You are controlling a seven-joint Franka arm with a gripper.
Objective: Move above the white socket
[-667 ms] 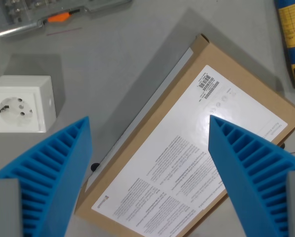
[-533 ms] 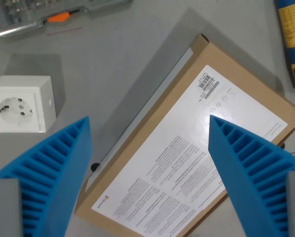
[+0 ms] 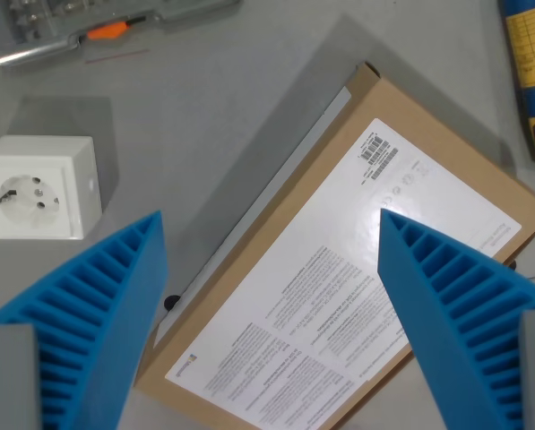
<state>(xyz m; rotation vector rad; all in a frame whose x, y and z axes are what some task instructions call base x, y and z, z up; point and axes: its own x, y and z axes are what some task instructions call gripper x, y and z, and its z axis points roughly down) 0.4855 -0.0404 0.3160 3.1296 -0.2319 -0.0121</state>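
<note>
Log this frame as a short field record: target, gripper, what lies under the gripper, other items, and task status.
target: white socket, at the wrist view's left, on the grey table
gripper: gripper open, blue fingers spread wide, holding nothing
under gripper: cardboard box with a white printed label, lying diagonally
other items: clear plastic case of metal bits with orange part at top left; blue and yellow package at top right
status: gripper is not above the socket yet

Gripper (image 3: 267, 224) points straight down — blue ribbed fingers (image 3: 97, 313) spread wide, holding nothing.
</note>
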